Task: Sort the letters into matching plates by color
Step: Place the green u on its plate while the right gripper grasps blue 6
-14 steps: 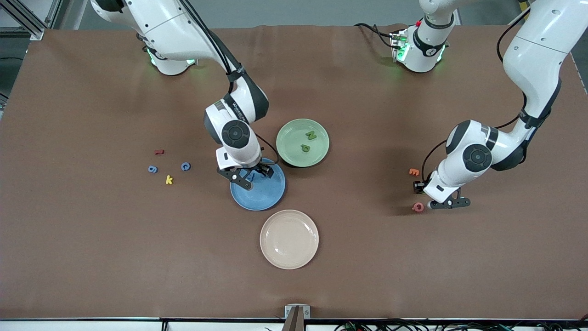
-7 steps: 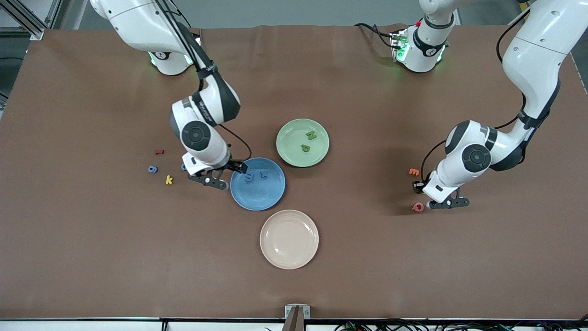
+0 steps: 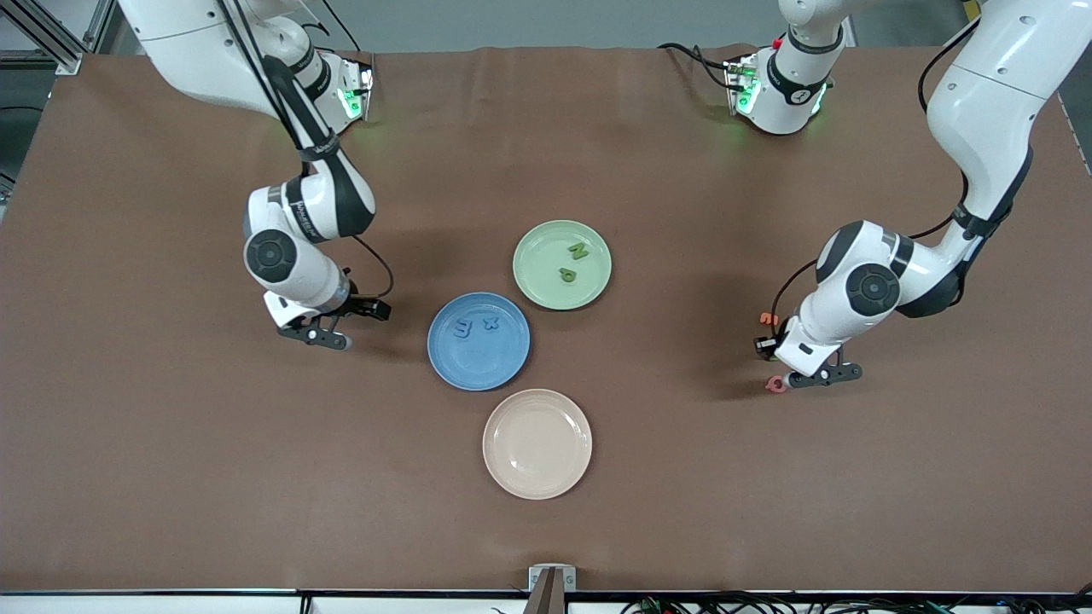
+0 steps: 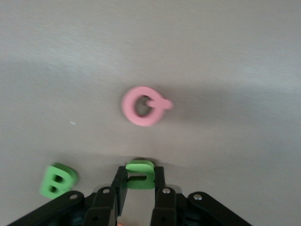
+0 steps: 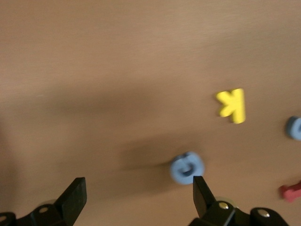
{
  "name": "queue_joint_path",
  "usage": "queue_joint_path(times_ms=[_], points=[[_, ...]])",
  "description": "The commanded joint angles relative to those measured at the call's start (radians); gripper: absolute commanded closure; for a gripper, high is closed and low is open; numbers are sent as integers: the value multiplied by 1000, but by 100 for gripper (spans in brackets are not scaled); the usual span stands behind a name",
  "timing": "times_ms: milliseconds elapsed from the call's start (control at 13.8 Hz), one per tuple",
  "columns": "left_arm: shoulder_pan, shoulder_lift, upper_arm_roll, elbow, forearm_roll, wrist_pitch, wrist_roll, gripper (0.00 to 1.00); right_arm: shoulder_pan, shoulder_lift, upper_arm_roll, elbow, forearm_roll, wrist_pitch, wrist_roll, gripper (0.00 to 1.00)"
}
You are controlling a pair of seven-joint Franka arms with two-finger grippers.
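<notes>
Near the middle of the desk the blue plate [image 3: 479,341] lay with two blue letters on it, an s [image 3: 462,328] and an x [image 3: 490,323]. Just beside it, farther from the front camera, the pale green plate [image 3: 562,264] held the green N [image 3: 578,251] and the green P [image 3: 566,274]. The cream-beige plate [image 3: 537,443] lay nearer to the front edge and had no letter on it.

Toward the right arm's end of the desk, the right gripper [image 3: 328,322] hung low over the cloth with its fingers [image 5: 75,197] spread wide and holding nothing. Its wrist view showed under it a round blue letter [image 5: 186,168], which was the c or the g, a yellow k [image 5: 231,105], part of another blue letter [image 5: 294,127] and a red piece [image 5: 291,190].

Toward the left arm's end, the left gripper [image 3: 800,375] was down at the cloth. Its fingers [image 4: 162,200] stood narrow around a green letter [image 4: 140,174], probably the u. A green B [image 4: 57,180] lay near it, and a pink Q [image 4: 142,105] lay a little apart. An orange letter [image 3: 768,319] showed beside the left wrist.
</notes>
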Motion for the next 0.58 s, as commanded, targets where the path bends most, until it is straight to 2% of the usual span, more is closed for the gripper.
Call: queue_joint_path(times_ms=[0, 218, 508], points=[[2, -23, -77, 2, 8, -50, -111, 100, -45, -42, 17, -66, -14, 68, -54, 13], [-13, -19, -152, 0, 8, -54, -243, 100, -84, -35, 19, -90, -14, 113, -114, 35], [-134, -21, -183, 11, 8, -74, -473, 100, -90, -35, 19, -136, -14, 171, -117, 36]])
